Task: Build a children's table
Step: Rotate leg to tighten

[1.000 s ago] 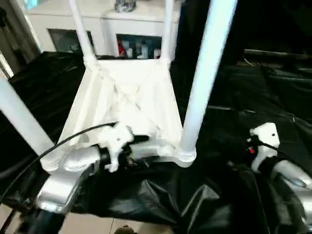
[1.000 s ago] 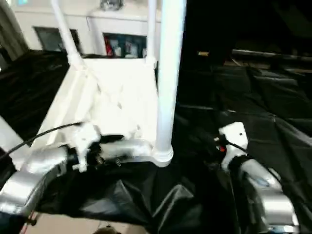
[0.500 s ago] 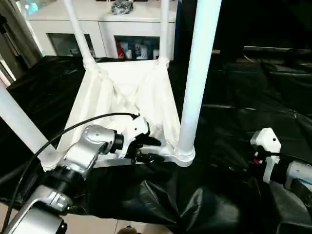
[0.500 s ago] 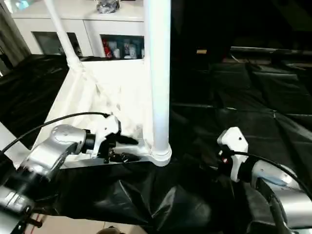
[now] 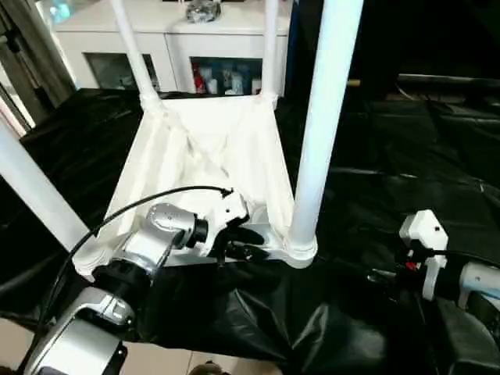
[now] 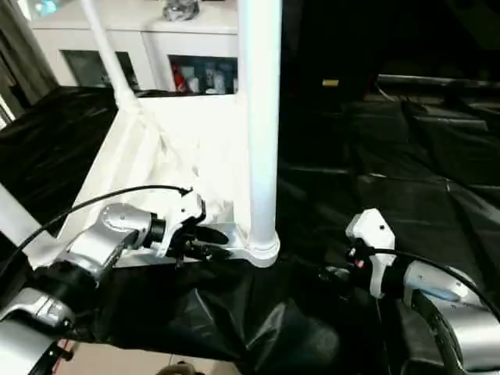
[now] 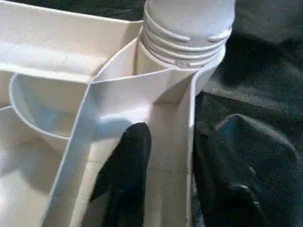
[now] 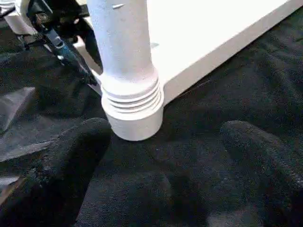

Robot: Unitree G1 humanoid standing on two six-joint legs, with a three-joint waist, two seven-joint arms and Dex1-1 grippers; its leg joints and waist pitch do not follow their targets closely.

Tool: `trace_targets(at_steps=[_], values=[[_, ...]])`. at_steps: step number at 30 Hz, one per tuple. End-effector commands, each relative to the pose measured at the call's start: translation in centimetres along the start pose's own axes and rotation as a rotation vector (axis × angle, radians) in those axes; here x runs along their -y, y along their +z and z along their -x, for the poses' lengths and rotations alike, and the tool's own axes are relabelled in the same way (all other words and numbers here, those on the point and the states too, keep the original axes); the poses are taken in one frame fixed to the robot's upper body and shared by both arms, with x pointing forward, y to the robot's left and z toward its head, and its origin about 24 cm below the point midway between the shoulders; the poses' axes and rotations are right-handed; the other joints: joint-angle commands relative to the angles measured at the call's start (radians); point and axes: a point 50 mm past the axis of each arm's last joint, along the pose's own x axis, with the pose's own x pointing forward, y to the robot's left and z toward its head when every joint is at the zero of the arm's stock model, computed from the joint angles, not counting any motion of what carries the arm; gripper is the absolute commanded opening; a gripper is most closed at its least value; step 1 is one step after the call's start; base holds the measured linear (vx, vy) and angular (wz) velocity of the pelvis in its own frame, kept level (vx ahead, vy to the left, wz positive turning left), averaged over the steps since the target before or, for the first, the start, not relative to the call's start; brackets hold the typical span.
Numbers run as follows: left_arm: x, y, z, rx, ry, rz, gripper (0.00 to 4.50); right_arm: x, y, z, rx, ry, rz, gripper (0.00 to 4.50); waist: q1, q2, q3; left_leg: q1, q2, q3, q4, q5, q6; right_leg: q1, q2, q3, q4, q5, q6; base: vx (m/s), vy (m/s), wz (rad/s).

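Tabletop [image 5: 207, 160] lies upside down on the black-draped surface [image 5: 406, 141], ribbed underside up, four legs standing up from its corner sockets. Near-left leg [image 5: 35, 195] rises well off to the left of the left end effector [image 5: 251, 242]. Far-left leg [image 5: 133, 51] and far-right leg [image 5: 269, 47] stand beyond it, at the tabletop's far edge.

Left end effector sits at the tabletop's near edge, just left of the near-right corner socket [image 5: 299, 251]. Left wrist view: one finger [image 7: 128, 165] is inside the tabletop, just clear of the inner face of the rim wall [image 7: 177, 156]; the other finger [image 7: 236, 175] is outside that wall, over the black cover. So the fingers straddle the rim, narrow gap, rim between them; not clamped yet. Threaded foot of the near-right leg [image 7: 187, 28] is right ahead of the fingertips.

Near-right leg [image 5: 324, 117] rises tall between the two end effectors, nearer the left one.

Right end effector [image 8: 161, 156] hovers low over the surface, to the right of that corner, apart from it. Its fingers [image 8: 71, 161] are spread wide, holding nothing, the socket just ahead between them, not touching.

White cabinet [image 5: 180, 39] stands behind the surface.
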Motion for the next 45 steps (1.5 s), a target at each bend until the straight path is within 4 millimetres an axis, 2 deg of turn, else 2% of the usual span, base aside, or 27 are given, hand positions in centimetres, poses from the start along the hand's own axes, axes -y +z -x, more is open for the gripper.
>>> trace_targets(at_steps=[1, 6, 10, 13, 16, 21, 23, 26, 27, 28, 29, 32, 33, 34, 35, 38, 39, 40, 45], values=[[-0.2, -0.1, 0.2, -0.036, -0.013, -0.008, 1.09, -0.5, 0.6, -0.1, 0.014, 0.025, 0.018, 4.50, 0.006, -0.013, -0.054, -0.001, 0.061, -0.013, -0.073, -0.134, 0.048, 0.047, -0.083, 0.040, -0.091, -0.119, -0.221, 0.000, 0.000, 0.00], [-0.3, -0.4, 0.3, -0.048, -0.030, -0.004, 0.76, -0.6, 0.7, -0.1, 0.019, 0.031, 0.020, 4.50, 0.005, -0.012, -0.053, 0.001, 0.065, -0.015, -0.078, -0.156, 0.040, 0.045, -0.085, 0.042, -0.095, -0.181, -0.205, 0.000, 0.000, 0.00], [-0.3, -0.7, 0.6, -0.060, -0.034, 0.002, 0.55, -0.5, 0.7, -0.2, 0.021, 0.032, 0.018, 4.50, 0.005, -0.012, -0.053, 0.000, 0.065, -0.014, -0.079, -0.153, 0.040, 0.044, -0.086, 0.042, -0.095, -0.177, -0.204, 0.000, 0.000, 0.00], [-0.2, -0.8, 0.7, -0.057, -0.035, 0.010, 0.16, -0.5, 0.7, -0.3, 0.021, 0.031, 0.019, 4.50, 0.004, -0.013, -0.054, 0.000, 0.066, -0.015, -0.080, -0.152, 0.040, 0.043, -0.086, 0.042, -0.095, -0.173, -0.205, 0.000, 0.000, 0.00], [-0.3, -0.8, 0.9, -0.012, -0.025, 0.039, 0.07, -0.4, 0.7, -0.4, 0.023, 0.031, 0.020, 4.50, 0.004, -0.015, -0.054, -0.002, 0.065, -0.013, -0.079, -0.136, 0.046, 0.044, -0.087, 0.042, -0.094, -0.159, -0.205, 0.000, 0.000, 0.00], [0.7, -1.1, 1.1, 0.061, -0.046, 0.096, 0.07, -0.3, 0.6, -0.7, 0.020, 0.026, 0.002, 4.50, -0.002, -0.023, -0.053, -0.003, 0.065, -0.011, -0.081, -0.123, 0.051, 0.044, -0.088, 0.040, -0.094, -0.168, -0.203, 0.000, 0.000, 0.00], [1.1, -1.1, 1.1, 0.079, -0.037, 0.107, 0.07, -0.4, 0.5, -0.8, 0.020, 0.030, -0.005, 4.50, -0.005, -0.023, -0.056, -0.003, 0.065, -0.011, -0.080, -0.100, 0.062, 0.044, -0.086, 0.038, -0.091, -0.141, -0.204, 0.000, 0.000, 0.00], [1.6, -1.4, 0.7, 0.080, 0.029, 0.121, 0.07, -0.4, 0.4, -1.1, 0.021, 0.031, -0.004, 4.50, -0.010, -0.032, -0.059, -0.007, 0.065, -0.007, -0.076, -0.062, 0.084, 0.047, -0.085, 0.035, -0.085, -0.079, -0.210, 0.000, 0.000, 0.00], [1.7, -1.5, 0.5, 0.074, 0.060, 0.133, 0.07, -0.4, 0.4, -1.2, 0.022, 0.029, -0.001, 4.50, -0.012, -0.028, -0.058, -0.008, 0.063, -0.006, -0.075, -0.052, 0.093, 0.044, -0.082, 0.034, -0.085, -0.069, -0.211, 0.000, 0.000, 0.00], [1.8, -1.5, 0.4, 0.075, 0.088, 0.133, 0.07, -0.3, 0.4, -1.2, 0.023, 0.026, 0.005, 4.50, -0.016, -0.037, -0.057, -0.008, 0.063, -0.004, -0.075, -0.053, 0.095, 0.046, -0.083, 0.033, -0.086, -0.067, -0.213, 0.000, 0.000, 0.00], [1.7, -1.3, 0.3, 0.089, 0.135, 0.145, 0.07, -0.2, 0.5, -1.4, 0.028, 0.023, 0.010, 4.50, -0.017, -0.031, -0.057, -0.007, 0.063, -0.005, -0.076, -0.054, 0.098, 0.043, -0.082, 0.032, -0.087, -0.080, -0.215, 0.000, 0.000, 0.00], [1.7, -0.8, 0.2, 0.123, 0.200, 0.183, 0.07, 0.0, 0.7, -1.6, 0.036, 0.019, 0.008, 4.50, -0.025, -0.045, -0.055, -0.008, 0.062, -0.001, -0.076, -0.055, 0.102, 0.048, -0.084, 0.032, -0.088, -0.110, -0.209, 0.000, 0.000, 0.00], [1.8, -0.3, 0.1, 0.154, 0.258, 0.214, 0.07, 0.1, 0.8, -1.9, 0.041, 0.010, 0.012, 4.50, -0.028, -0.052, -0.052, -0.008, 0.058, 0.002, -0.075, -0.056, 0.106, 0.045, -0.082, 0.032, -0.094, -0.135, -0.198, 0.000, 0.000, 0.00], [1.8, -0.3, 0.1, 0.154, 0.258, 0.214, 0.07, 0.1, 0.8, -1.9, 0.041, 0.010, 0.012, 4.50, -0.032, -0.049, -0.052, -0.013, 0.058, -0.001, -0.075, -0.044, 0.105, 0.049, -0.085, 0.030, -0.092, -0.136, -0.199, 0.000, 0.000, 0.00], [2.0, -0.3, 0.0, 0.152, 0.274, 0.224, 0.07, 0.2, 0.8, -2.1, 0.045, 0.008, 0.009, 4.50, -0.034, -0.054, -0.053, -0.011, 0.057, 0.002, -0.074, -0.042, 0.107, 0.046, -0.081, 0.031, -0.094, -0.141, -0.193, 0.000, 0.000, 0.00], [2.4, -0.7, -0.1, 0.114, 0.310, 0.211, 0.07, 0.2, 0.7, -2.4, 0.041, 0.010, 0.021, 4.50, -0.037, -0.052, -0.054, -0.010, 0.055, 0.004, -0.071, -0.029, 0.119, 0.044, -0.078, 0.032, -0.094, -0.135, -0.183, 0.000, 0.000, 0.00], [2.5, -0.8, -0.2, 0.103, 0.314, 0.215, 0.07, 0.3, 0.7, -2.5, 0.040, 0.010, 0.022, 4.50, -0.038, -0.057, -0.053, -0.012, 0.055, 0.003, -0.071, -0.021, 0.122, 0.045, -0.078, 0.031, -0.091, -0.124, -0.180, 0.000, 0.000, 0.00], [2.5, -0.8, -0.2, 0.099, 0.317, 0.212, 0.07, 0.3, 0.7, -2.6, 0.042, 0.006, 0.025, 4.50, -0.038, -0.055, -0.053, -0.011, 0.055, 0.004, -0.071, -0.019, 0.123, 0.044, -0.077, 0.031, -0.092, -0.123, -0.179, 0.000, 0.000, 0.00], [3.2, -0.4, -0.7, 0.106, 0.300, 0.182, 0.07, 0.6, 0.8, -3.8, 0.044, -0.019, 0.050, 4.50, -0.045, -0.055, -0.052, -0.008, 0.058, 0.004, -0.072, -0.026, 0.120, 0.040, -0.075, 0.031, -0.091, -0.111, -0.193, 0.000, 0.000, 0.00]])
